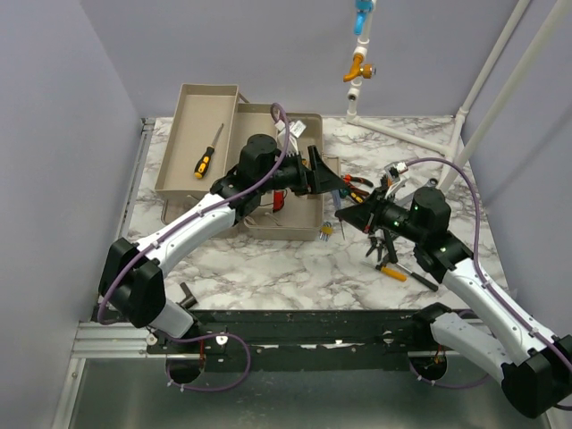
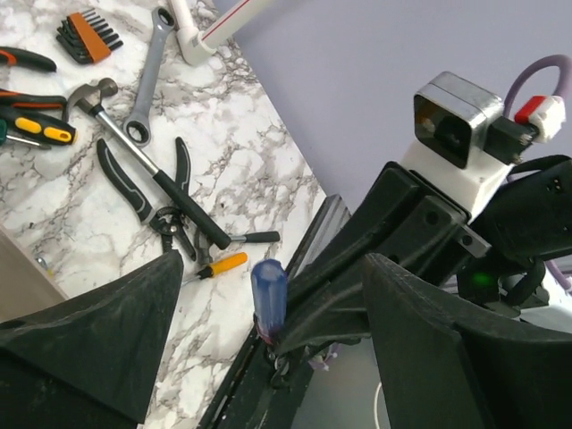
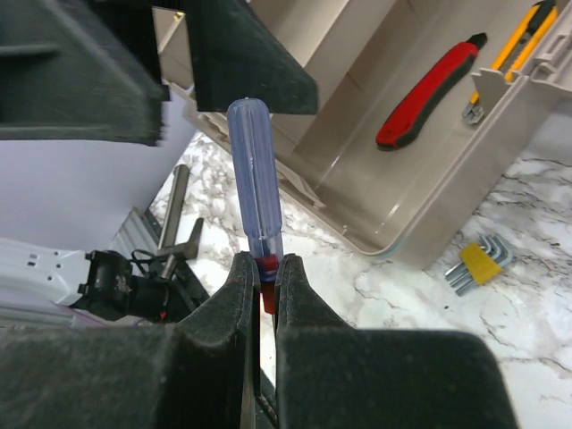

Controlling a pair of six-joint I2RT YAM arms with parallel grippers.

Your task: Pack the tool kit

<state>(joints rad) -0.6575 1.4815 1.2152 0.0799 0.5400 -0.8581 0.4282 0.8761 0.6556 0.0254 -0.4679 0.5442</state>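
Right gripper [image 3: 264, 268] pinches blue screwdriver [image 3: 253, 179] by shaft, handle presented toward left gripper [image 2: 273, 268], jaws wide apart, handle tip at their mouth: likely handover. Toolbox [image 3: 393, 223] lies open on desk [image 1: 268, 268], on left gripper's side.

Nothing here reads as writing to my eye: no lettering, brand or number shows on the toolbox [image 3: 357, 134], the blue-handled screwdriver [image 3: 255, 179] or the red utility knife [image 3: 424, 94].

two hammers [image 2: 125, 141], one wrench [image 2: 149, 76], maybe two pliers [image 2: 183, 165]
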